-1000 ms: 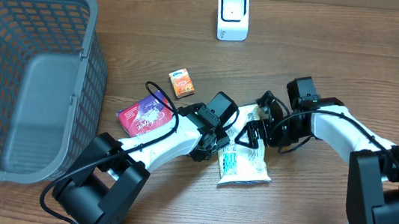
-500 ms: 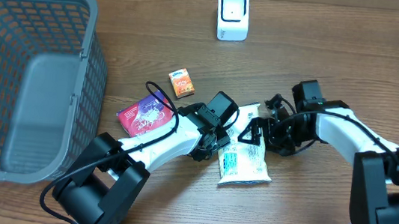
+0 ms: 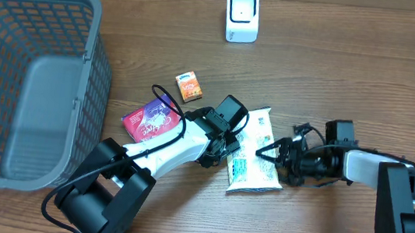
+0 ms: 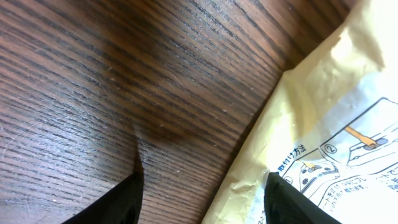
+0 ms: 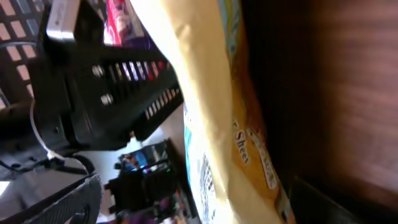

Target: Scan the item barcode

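Left gripper (image 4: 199, 202) stood partly open and held nothing, one fingertip (image 4: 121, 202) on the wooden table (image 4: 93, 74), the other over the yellow printed packet's (image 3: 254, 173) edge, right gripper (image 3: 268, 149) spread wide, empty, at the packet's opposite edge, packet lay flat between both.

Grey mesh basket (image 3: 100, 81): far left on wooden table (image 3: 353, 78). Small orange box (image 3: 189, 85): mid-table. Purple packet (image 3: 151, 119): lying flat, near the box, basket side.

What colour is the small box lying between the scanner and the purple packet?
The small box is orange; the overhead view shows it best.
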`<state>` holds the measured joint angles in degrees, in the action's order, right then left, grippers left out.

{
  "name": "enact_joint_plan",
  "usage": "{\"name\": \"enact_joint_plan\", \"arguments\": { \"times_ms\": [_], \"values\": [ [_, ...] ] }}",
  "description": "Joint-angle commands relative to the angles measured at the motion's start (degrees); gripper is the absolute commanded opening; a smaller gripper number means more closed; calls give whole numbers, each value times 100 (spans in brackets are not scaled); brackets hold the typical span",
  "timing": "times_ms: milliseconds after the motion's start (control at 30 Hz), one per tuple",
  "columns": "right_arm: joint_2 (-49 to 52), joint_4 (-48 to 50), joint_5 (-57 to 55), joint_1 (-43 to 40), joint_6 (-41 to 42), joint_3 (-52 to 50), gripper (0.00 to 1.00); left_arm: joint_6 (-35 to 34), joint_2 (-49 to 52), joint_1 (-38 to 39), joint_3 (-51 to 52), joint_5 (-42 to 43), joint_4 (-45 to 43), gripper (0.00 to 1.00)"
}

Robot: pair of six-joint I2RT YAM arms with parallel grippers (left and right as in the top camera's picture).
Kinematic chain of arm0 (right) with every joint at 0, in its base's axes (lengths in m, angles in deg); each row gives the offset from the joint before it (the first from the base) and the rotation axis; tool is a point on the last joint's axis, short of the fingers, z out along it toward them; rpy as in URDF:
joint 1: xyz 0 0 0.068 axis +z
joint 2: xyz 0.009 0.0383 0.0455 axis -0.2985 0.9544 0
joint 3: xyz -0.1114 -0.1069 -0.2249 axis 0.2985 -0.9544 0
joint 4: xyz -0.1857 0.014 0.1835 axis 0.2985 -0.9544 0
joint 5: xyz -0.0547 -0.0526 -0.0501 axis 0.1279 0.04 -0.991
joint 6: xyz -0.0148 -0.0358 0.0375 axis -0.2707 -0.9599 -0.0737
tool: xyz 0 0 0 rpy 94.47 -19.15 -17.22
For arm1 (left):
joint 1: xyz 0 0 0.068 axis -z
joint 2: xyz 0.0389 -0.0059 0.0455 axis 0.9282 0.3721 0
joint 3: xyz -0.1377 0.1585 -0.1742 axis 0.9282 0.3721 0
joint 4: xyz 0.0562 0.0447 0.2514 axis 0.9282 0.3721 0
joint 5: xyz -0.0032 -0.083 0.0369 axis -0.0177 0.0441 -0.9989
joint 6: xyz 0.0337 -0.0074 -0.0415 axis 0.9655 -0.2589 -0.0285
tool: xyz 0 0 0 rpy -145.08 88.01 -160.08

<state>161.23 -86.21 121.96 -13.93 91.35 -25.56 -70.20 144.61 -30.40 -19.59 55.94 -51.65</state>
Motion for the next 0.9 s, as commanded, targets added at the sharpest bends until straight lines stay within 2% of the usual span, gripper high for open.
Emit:
{"name": "enact_joint_plan", "arguments": {
  "times_ms": [0,67,200,367,500,567,600,667,867],
  "values": [
    [317,-59,-1303,98,404,-348,98,22,188,9,57,33,33,56],
    [317,70,-1375,101,649,-348,92,24,188,9,57,87,33,56],
    [317,730,-1427,101,1250,-348,54,24,188,9,57,133,35,56],
    [317,1891,-1639,162,1766,-348,31,26,188,11,57,177,57,57],
    [317,2865,-1641,181,1834,-348,28,28,188,13,57,221,96,57],
    [317,3060,-1637,184,1923,-348,36,28,188,13,57,278,96,57],
    [317,3058,-1637,201,1921,-348,44,26,188,13,57,284,96,57],
    [317,2865,-1633,275,1915,-348,50,26,188,13,57,317,96,57],
    [317,2645,-1331,782,1917,-348,54,26,188,13,57,302,94,57]
  ]
}}
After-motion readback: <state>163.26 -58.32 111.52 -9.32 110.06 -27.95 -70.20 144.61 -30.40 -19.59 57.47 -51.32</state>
